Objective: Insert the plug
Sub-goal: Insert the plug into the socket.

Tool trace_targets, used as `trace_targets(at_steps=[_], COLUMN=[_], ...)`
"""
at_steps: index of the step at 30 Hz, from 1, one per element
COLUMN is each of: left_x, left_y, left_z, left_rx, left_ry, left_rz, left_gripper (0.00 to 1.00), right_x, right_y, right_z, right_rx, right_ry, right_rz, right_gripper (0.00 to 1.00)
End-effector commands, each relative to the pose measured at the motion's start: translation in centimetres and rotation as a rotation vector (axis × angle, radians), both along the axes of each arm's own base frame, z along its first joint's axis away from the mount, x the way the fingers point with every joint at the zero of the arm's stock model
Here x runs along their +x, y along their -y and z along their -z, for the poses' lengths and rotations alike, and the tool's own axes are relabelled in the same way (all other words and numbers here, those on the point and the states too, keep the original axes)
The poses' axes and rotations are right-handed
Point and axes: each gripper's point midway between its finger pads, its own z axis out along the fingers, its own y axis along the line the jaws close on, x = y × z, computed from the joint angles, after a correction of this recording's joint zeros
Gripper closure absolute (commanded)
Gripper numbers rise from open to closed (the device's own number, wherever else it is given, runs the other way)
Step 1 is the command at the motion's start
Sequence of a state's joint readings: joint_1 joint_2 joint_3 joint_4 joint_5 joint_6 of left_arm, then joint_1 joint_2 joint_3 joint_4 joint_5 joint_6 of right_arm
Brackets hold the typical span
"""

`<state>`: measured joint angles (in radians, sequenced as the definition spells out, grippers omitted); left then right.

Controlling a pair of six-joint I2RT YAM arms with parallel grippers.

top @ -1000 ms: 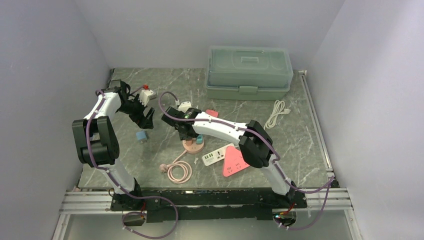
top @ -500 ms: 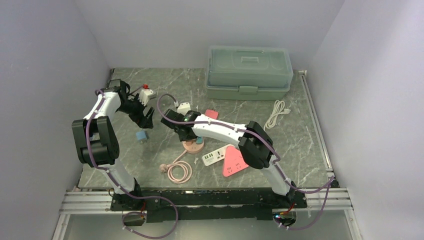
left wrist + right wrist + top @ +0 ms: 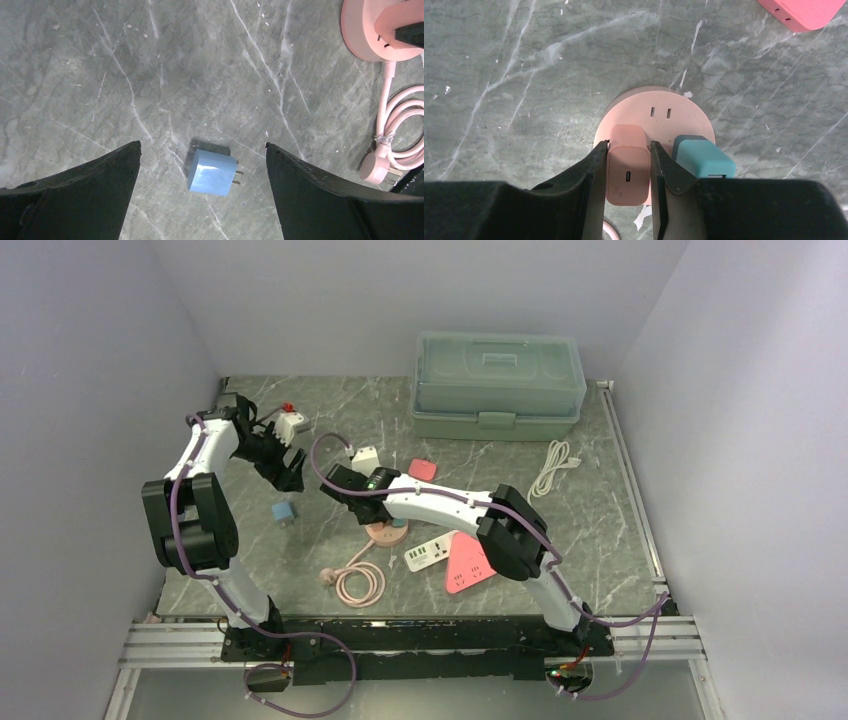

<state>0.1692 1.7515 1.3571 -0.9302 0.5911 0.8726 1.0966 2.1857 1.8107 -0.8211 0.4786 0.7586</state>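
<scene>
On the counter [image 3: 600, 530] lies a round pink socket hub [image 3: 684, 122]; the right claw [image 3: 628, 167] pinches the pink plug [image 3: 626, 172] at its 7 o'clock edge in the wrist view, a teal plug [image 3: 701, 157] beside it. The left claw [image 3: 202, 145] hangs spread wide above a blue plug [image 3: 212, 172].

White arm links [image 3: 440, 502], black joints [image 3: 190, 525], purple cables [image 3: 318, 452].

pale green lidded box [image 3: 497, 385] at rear of grey marble table [image 3: 620, 530], bundled white cable [image 3: 553, 468] near box's right front, white power strip [image 3: 430, 553] just beside pink triangular block [image 3: 470, 562], blue charger [image 3: 212, 171] lying flat
</scene>
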Motion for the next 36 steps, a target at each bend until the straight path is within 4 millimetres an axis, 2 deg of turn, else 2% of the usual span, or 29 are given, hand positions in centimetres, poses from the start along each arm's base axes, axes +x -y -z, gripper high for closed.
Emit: trace_targets(at_steps=[1, 6, 11, 14, 15, 18, 21, 24, 30, 36], left_x=[0.7, 0.1, -0.9, -1.9, -2.4, -4.0, -5.5, -6.1, -4.4, -4.3], left_y=[-0.5, -1.4, -2.1, -2.5, -2.7, -3.1, -3.4, -3.5, -4.6, -3.8], left_z=[-2.5, -3.2, -4.1, -4.5, -4.4, -3.4, -2.0, -0.8, 1.9, 3.0], left_rx=[0.003, 0.041, 0.070, 0.086, 0.097, 0.124, 0.145, 0.156, 0.161, 0.145], left_ry=[0.026, 0.022, 0.012, -0.004, -0.016, -0.066, -0.108, -0.140, -0.265, -0.313], left_rz=[-0.024, -0.029, -0.037, -0.037, -0.035, -0.020, 0.000, -0.009, -0.302, -0.459], left_gripper=[0.00, 0.00, 0.00, 0.00, 0.00, 0.00, 0.00, 0.00, 0.00, 0.00], right_x=[-5.1, -4.7, -3.2, -2.1, -1.6, -0.3, 0.7, 1.1, 1.2, 1.1], right_y=[4.5, 3.8, 1.7, 0.2, -0.4, -1.4, -1.9, -2.1, -3.0, -2.9], right_z=[8.5, 7.7, 5.7, 3.7, 2.8, -0.1, -3.3, -6.3, -11.2, -14.0], right_rx=[-0.224, -0.190, -0.129, -0.078, -0.060, -0.015, 0.049, 0.117, 0.211, 0.261], right_ry=[-0.265, -0.251, -0.220, -0.191, -0.175, -0.121, -0.080, -0.046, -0.001, 0.043], right_rz=[-0.054, -0.066, -0.093, -0.107, -0.113, -0.127, -0.134, -0.148, -0.189, -0.206], right_gripper=[1.00, 0.81, 0.58, 0.34, 0.23, 0.02, 0.00, 0.00, 0.00, 0.00])
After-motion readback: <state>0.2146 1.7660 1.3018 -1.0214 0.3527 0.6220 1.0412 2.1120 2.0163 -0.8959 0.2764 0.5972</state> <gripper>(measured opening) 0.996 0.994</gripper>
